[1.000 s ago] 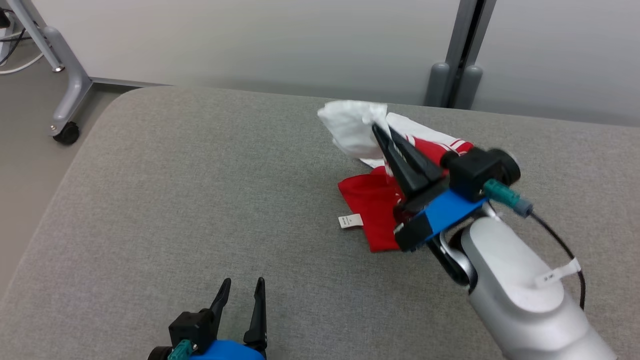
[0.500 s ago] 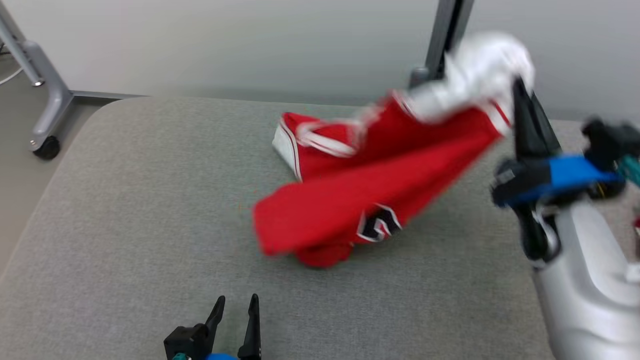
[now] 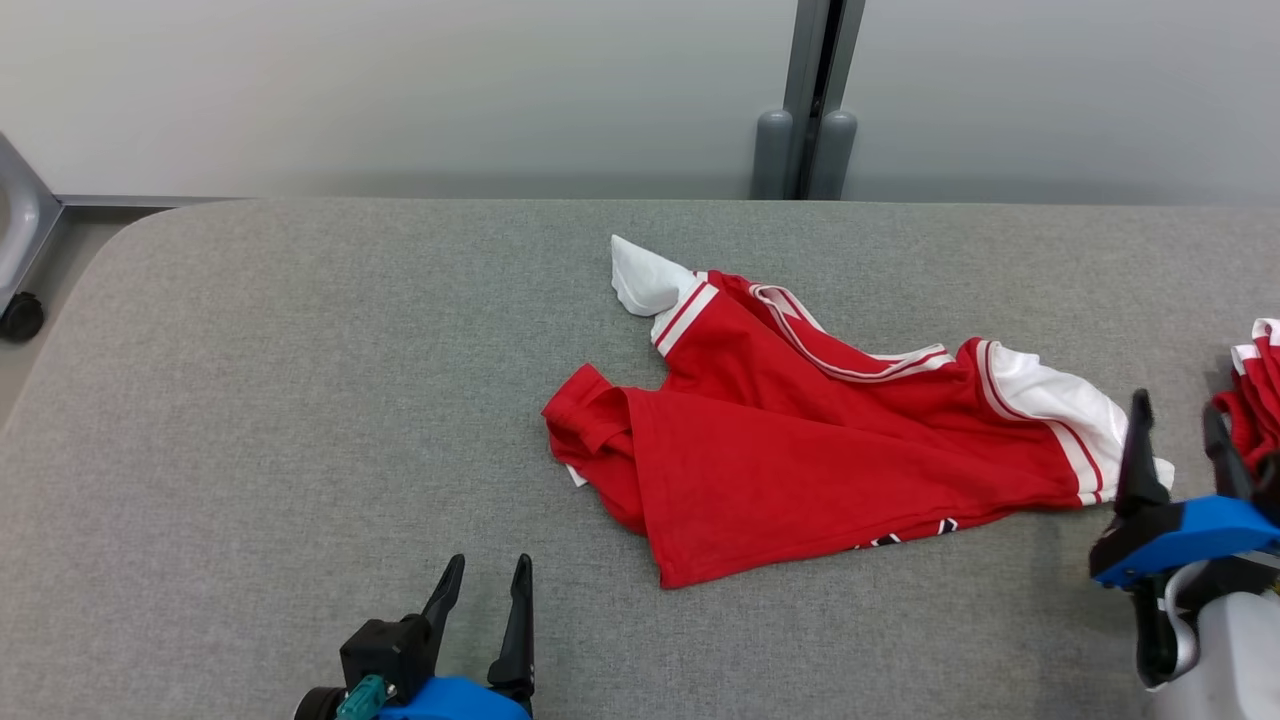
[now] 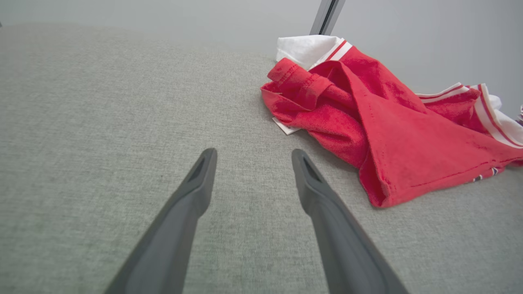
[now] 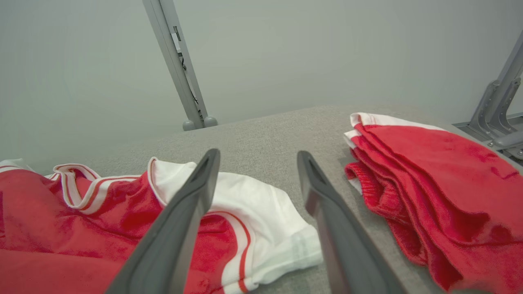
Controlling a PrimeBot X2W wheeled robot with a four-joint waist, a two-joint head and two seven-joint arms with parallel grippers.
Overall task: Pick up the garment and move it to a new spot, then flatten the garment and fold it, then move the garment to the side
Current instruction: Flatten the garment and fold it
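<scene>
Grey table stretches wide left of the red garment.

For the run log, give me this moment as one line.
shirt: crumpled on table, unfolded | left gripper: open, empty | right gripper: open, empty, beside white sleeve | other red clothes: far right

Bright, even light, faint shadow under the garment, sharp focus, wrist views stretched at edges

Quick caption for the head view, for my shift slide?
Crumpled red shirt on the grey table, both grippers open: left gripper clear of it, right gripper near its white sleeve.
</scene>
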